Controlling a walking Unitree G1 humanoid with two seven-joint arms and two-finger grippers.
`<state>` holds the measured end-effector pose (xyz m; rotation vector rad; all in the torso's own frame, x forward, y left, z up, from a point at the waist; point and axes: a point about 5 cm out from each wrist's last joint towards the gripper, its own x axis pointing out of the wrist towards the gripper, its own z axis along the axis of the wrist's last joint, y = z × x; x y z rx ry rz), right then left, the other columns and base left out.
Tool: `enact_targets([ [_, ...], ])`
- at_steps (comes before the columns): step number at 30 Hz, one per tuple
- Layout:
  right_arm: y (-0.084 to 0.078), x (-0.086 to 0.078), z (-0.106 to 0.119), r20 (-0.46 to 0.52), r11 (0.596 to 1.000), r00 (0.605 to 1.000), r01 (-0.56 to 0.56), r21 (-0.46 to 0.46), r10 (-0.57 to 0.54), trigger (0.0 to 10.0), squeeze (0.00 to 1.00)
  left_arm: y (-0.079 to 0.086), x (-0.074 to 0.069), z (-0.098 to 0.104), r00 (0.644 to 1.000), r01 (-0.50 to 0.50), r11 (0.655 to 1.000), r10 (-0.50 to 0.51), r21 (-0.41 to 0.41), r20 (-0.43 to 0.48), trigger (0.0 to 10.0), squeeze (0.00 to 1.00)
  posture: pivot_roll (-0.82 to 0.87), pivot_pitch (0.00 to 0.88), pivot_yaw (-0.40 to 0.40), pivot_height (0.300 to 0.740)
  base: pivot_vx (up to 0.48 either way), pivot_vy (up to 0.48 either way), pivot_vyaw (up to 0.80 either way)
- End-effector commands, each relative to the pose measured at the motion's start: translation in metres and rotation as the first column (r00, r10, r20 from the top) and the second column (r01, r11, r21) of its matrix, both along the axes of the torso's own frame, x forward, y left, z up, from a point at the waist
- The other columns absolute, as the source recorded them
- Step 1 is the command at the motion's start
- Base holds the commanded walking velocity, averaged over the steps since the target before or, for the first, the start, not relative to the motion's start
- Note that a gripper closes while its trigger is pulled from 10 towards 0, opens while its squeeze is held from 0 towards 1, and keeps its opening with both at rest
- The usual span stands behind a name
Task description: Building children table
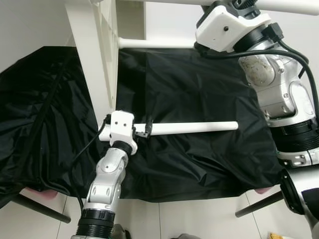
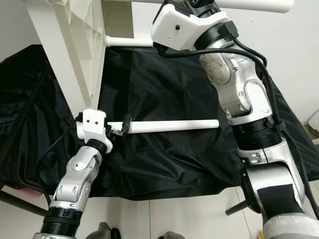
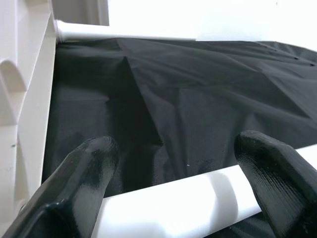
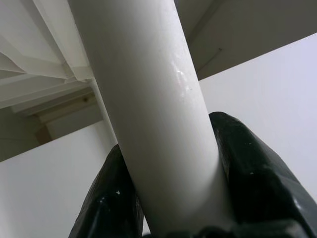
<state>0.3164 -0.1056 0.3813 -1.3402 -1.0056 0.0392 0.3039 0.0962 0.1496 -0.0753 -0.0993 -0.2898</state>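
Observation:
The white tabletop stands on its edge on a black cloth. A white leg sticks out from its lower corner, level above the cloth. My left gripper is at that leg's tabletop end. In the left wrist view its fingers stand wide apart and the leg runs crosswise between them, unclamped. A second leg juts out farther back. My right gripper is raised and shut on the top leg.
The cloth covers a low stand with dark legs on a white tiled floor. A white wall lies behind. My right arm reaches up along the right side. Open cloth lies between the legs.

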Motion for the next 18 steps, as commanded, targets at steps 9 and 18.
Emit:
enact_targets([
  [9, -0.019, -0.007, 0.018, -0.019, 0.982, 0.999, -0.035, 0.185, 0.039, 0.0, 0.0, 0.028, 0.017, -0.024, 0.943, -0.278, 0.955, 0.25, -0.105, -0.218, 10.0, 0.0, -0.12, 0.137, 0.03, 0.74, 0.0, 0.0, 0.0],
  [18, -0.029, -0.014, 0.036, 0.001, 0.946, 0.998, -0.066, 0.316, 0.069, 0.0, 0.0, 0.061, 0.032, -0.01, 0.821, -0.546, 0.837, 0.528, -0.028, -0.219, 10.0, 0.0, -0.12, 0.139, 0.041, 0.74, 0.0, 0.0, 0.0],
])
